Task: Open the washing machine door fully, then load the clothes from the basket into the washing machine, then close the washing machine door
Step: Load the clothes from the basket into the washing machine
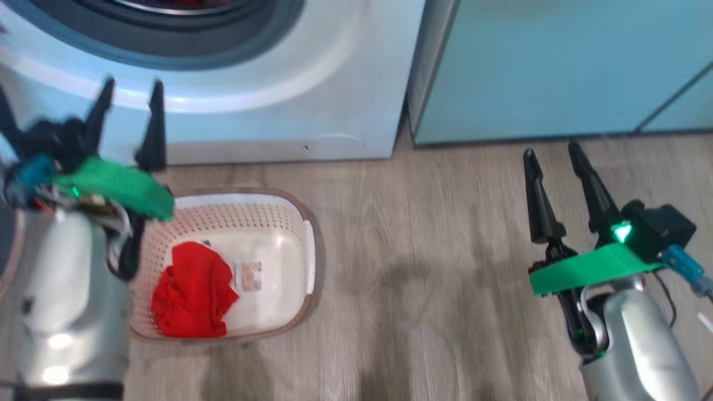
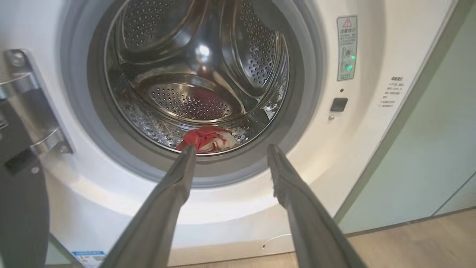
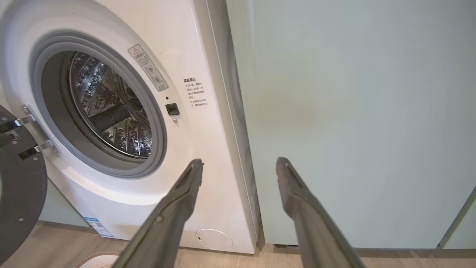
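Left gripper [image 1: 133,84]: fingers apart, empty, aimed at the washing machine [image 1: 278,83].
Right gripper [image 1: 551,150]: fingers apart, empty, over the floor.
Door [image 3: 16,193]: swung open.
Clothes [image 1: 192,292]: red heap in the basket [image 1: 309,250]; another piece [image 2: 206,138] lies at the drum's front lip.
Risk: the lip piece could get pinched when the door closes. A loose pinch could drop the heap.

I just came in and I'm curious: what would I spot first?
The bright red soft garment lies in the cream perforated plastic basket on the floor. Beyond it, the big white front-loading washing machine stands open, with a red-and-white garment low in its shiny steel drum.
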{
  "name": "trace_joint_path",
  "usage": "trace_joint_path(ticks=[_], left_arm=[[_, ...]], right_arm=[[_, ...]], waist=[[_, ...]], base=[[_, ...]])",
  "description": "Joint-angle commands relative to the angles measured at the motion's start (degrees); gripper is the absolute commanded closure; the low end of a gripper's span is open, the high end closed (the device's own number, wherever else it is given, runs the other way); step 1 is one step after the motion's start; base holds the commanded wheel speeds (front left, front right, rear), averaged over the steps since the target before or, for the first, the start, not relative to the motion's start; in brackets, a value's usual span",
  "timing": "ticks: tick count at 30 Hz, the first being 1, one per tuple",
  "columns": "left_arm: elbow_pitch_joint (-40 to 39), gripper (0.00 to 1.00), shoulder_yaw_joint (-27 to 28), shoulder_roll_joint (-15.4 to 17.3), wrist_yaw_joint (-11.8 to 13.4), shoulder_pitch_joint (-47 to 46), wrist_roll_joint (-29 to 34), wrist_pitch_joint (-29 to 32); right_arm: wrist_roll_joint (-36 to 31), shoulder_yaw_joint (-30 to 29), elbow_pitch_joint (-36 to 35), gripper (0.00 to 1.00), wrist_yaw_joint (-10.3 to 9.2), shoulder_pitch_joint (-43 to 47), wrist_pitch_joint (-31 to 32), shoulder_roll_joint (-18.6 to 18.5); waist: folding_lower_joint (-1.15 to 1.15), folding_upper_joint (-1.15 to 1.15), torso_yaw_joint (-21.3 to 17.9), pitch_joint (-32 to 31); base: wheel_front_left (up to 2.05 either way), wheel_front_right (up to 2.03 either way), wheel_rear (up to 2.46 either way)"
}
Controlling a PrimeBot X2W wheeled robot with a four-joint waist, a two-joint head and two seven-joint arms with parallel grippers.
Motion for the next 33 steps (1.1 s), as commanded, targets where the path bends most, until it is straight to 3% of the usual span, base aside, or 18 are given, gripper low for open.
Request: trace_joint_path(ticks=[1, 7, 15, 24, 33], left_arm=[[-3.99, 0.0, 2.97, 0.42, 0.23, 1.51, 0.81, -0.25], [-11.26, 0.0, 5.79, -3.88, 0.75, 11.39, 3.9, -0.25], [-16.1, 0.0, 7.69, -7.15, 0.74, 20.47, 5.87, -0.25], [-18.6, 0.0, 6.84, -8.36, 1.3, 26.39, 8.1, -0.25], [-20.43, 0.0, 4.07, -8.45, 4.02, 28.55, 5.97, -0.25]], right_arm=[[-0.42, 0.98, -1.38, 0.0, 0.0, 0.95, -0.52, -0.08], [-0.36, 0.79, -1.02, 0.0, 0.0, 2.98, -0.52, -0.08], [-0.16, 0.35, -0.92, 0.0, 0.0, 5.26, -0.52, -0.08], [-0.07, 0.56, -0.71, 0.0, 0.0, 6.86, -0.52, -0.08], [0.13, 0.45, -0.9, 0.0, 0.0, 7.19, -0.52, -0.08]], waist=[[0.0, -0.01, 2.08, -3.74], [0.0, -0.01, 3.01, -7.56], [0.0, -0.01, 3.54, -10.94], [0.0, -0.01, 3.74, -13.05], [0.0, -0.01, 3.91, -13.51]], base=[[0.0, 0.0, 0.0], [0.0, 0.0, 0.0], [0.0, 0.0, 0.0], [0.0, 0.0, 0.0], [0.0, 0.0, 0.0]])
